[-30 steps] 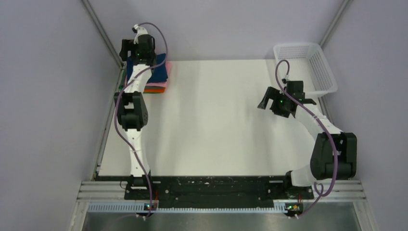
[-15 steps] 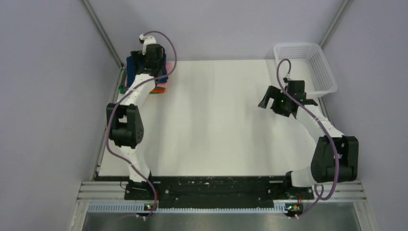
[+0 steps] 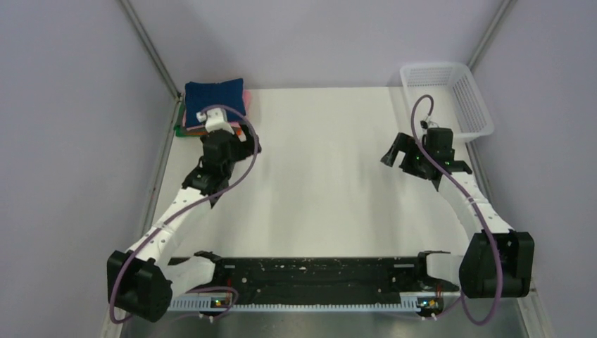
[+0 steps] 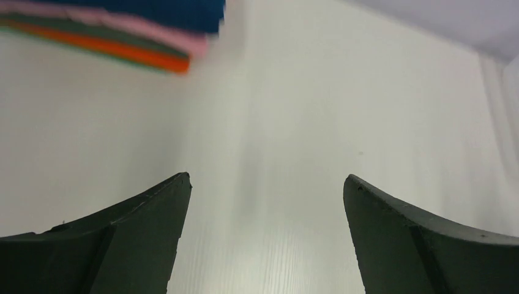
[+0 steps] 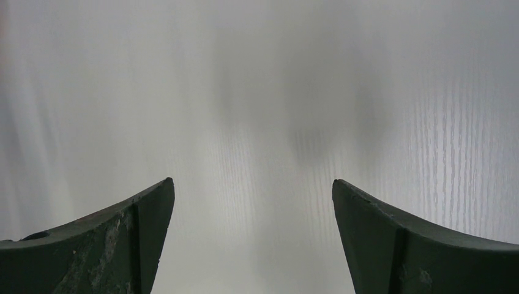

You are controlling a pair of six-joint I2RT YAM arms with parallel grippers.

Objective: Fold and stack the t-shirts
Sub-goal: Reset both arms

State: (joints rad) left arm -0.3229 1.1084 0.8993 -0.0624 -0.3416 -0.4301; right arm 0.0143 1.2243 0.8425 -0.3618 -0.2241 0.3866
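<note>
Tabletop (image 3: 317, 183) first: you have a white, faintly grained board, closed in by pale lilac walls (image 3: 63, 141) at the left, back and right, with metal struts (image 3: 148, 49) running up the two far corners. The black base plate (image 3: 317, 271) carrying both arms lies along the near edge. In the far left corner sits the stack, with the navy t-shirt (image 3: 215, 95) folded on top. A pink shirt (image 3: 246, 95) peeks out beneath it, an orange shirt (image 4: 147, 59) lies lower, and a green shirt (image 3: 179, 129) shows at the left edge. Your left gripper (image 4: 266, 177) hangs just in front of the stack, jaws spread wide over bare board and grasping nothing. Your right gripper (image 5: 251, 181) is likewise released above bare board at the right, near the white mesh basket (image 3: 434, 67), which stands in the far right corner.
</note>
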